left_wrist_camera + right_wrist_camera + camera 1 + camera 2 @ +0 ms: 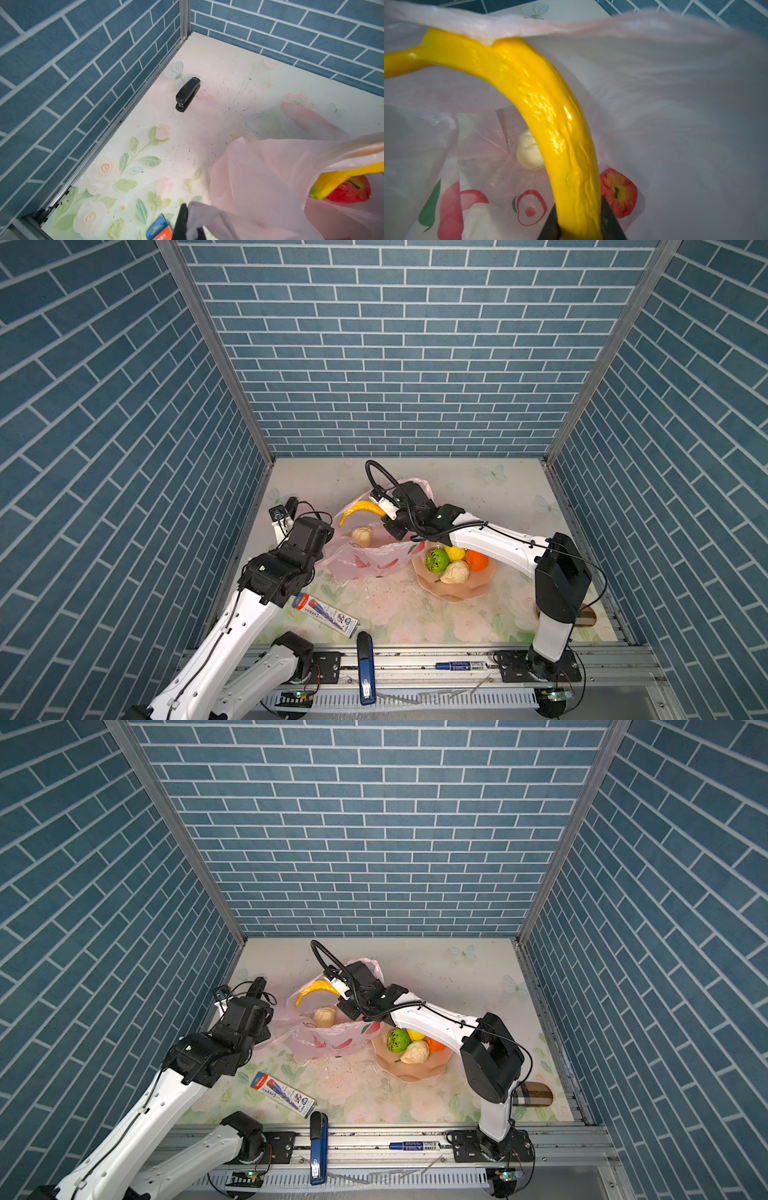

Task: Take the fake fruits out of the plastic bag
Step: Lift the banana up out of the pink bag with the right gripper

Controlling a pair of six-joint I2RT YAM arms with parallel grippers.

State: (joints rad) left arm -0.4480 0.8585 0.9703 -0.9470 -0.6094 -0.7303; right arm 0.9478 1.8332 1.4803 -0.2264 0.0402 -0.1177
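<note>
The pink plastic bag [374,562] [332,1046] lies open at the table's middle. My left gripper [191,221] is shut on a fold of its rim and holds it up. Inside the bag's mouth, my right gripper [580,220] is shut on one end of the yellow banana [360,508] [550,116], which arcs up to the left. A cream fruit [361,536] [529,154] and a red apple [618,193] [351,192] lie inside the bag. On the peach plate [457,593] sit a green ball [437,560], a yellow fruit [455,552], an orange [476,561] and a cream fruit [455,572].
A black stapler [188,94] lies near the back left corner. A pen package [326,614] lies at the front left, and a blue stapler [365,668] and a marker [457,665] lie on the front rail. Blue brick walls close in three sides.
</note>
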